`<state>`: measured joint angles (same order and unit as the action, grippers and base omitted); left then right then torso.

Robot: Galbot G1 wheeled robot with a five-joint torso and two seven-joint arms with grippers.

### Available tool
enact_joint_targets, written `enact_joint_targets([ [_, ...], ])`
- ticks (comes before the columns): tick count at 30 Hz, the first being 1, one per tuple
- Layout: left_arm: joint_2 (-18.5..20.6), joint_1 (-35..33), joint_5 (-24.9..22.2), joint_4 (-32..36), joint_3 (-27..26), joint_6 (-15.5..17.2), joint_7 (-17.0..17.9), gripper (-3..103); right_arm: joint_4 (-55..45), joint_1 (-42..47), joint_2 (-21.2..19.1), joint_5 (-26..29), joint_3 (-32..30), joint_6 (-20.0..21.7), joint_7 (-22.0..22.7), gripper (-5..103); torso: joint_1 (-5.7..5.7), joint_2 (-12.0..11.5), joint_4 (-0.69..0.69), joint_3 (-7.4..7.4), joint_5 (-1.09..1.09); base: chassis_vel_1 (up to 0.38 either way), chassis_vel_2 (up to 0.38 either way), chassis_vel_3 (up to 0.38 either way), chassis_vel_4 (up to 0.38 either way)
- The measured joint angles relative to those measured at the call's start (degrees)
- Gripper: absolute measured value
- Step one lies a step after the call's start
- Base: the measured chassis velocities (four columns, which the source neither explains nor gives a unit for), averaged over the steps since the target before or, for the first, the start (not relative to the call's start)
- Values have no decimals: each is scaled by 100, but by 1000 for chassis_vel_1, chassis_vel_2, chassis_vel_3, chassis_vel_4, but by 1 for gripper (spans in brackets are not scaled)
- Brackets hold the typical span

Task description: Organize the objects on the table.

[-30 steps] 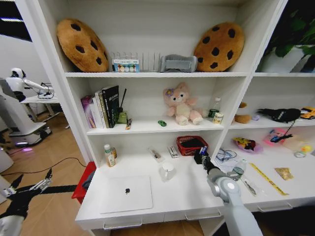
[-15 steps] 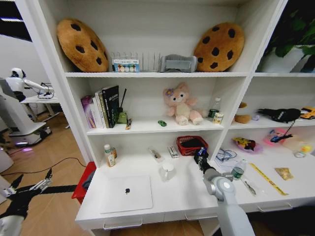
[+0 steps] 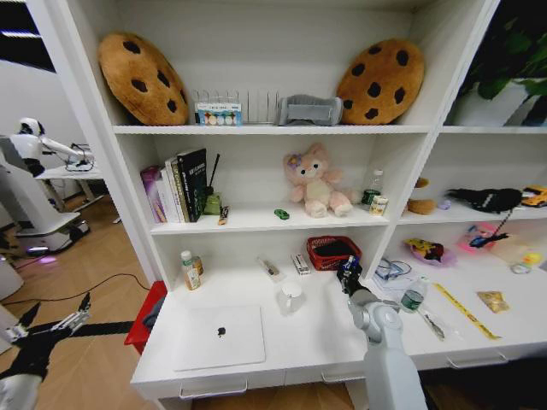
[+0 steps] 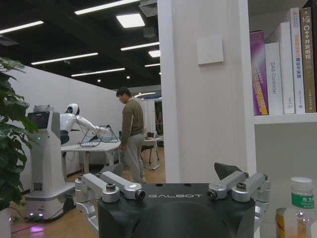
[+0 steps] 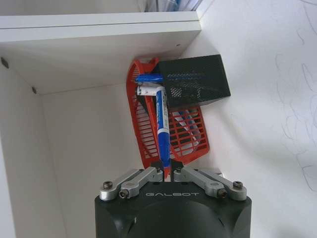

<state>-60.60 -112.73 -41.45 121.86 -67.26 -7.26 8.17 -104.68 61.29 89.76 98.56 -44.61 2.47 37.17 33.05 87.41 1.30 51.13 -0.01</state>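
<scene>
Right claw (image 5: 167, 172) clamped on blue pen (image 5: 162, 124) before red basket (image 5: 173, 131); left claw (image 4: 173, 196) spread, off the counter (image 3: 325, 329).

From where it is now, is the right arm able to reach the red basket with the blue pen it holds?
Probably yes. The right pincer, shut on the blue pen, already points the pen's tip over the red basket, beside the black mesh box. Nothing lies between them. The left pincer hangs low beside the table.

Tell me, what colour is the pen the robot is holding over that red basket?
Blue, with a white band. The right gripper pinches the pen; clearest in the right wrist view.
</scene>
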Motion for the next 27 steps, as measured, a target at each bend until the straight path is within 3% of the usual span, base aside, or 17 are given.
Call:
enact_joint_targets([
  [2, 0, 0, 0, 0, 0, 0, 1, 100, 191, -162, 239, 30, -209, -3, 78, 5, 0, 0, 0, 0, 0, 0, 0, 0, 0],
  [14, 0, 0, 0, 0, 0, 0, 1, 100, 231, -337, 252, 83, -415, -132, 204, 2, 0, 0, 0, 0, 1, 0, 0, 0, 0],
  [15, 0, 0, 0, 0, 0, 0, 1, 100, 244, -381, 250, 93, -475, -151, 226, 12, 0, 0, 0, 0, 1, 0, 0, 0, 0],
  [19, 0, 0, 0, 0, 0, 0, 1, 100, 302, -450, 247, 96, -553, -171, 257, 17, 0, 0, 0, 0, 1, 0, 0, 0, 0],
  [20, 0, 0, 0, 0, 0, 0, 1, 100, 346, -490, 245, 96, -583, -182, 269, 28, 0, 0, 0, 0, 1, 0, 0, 0, 0],
  [27, 0, 0, 0, 0, 0, 0, 1, 100, 348, -507, 242, 92, -563, -213, 278, 49, 0, 0, 0, 0, 1, 0, 0, 0, 0],
])
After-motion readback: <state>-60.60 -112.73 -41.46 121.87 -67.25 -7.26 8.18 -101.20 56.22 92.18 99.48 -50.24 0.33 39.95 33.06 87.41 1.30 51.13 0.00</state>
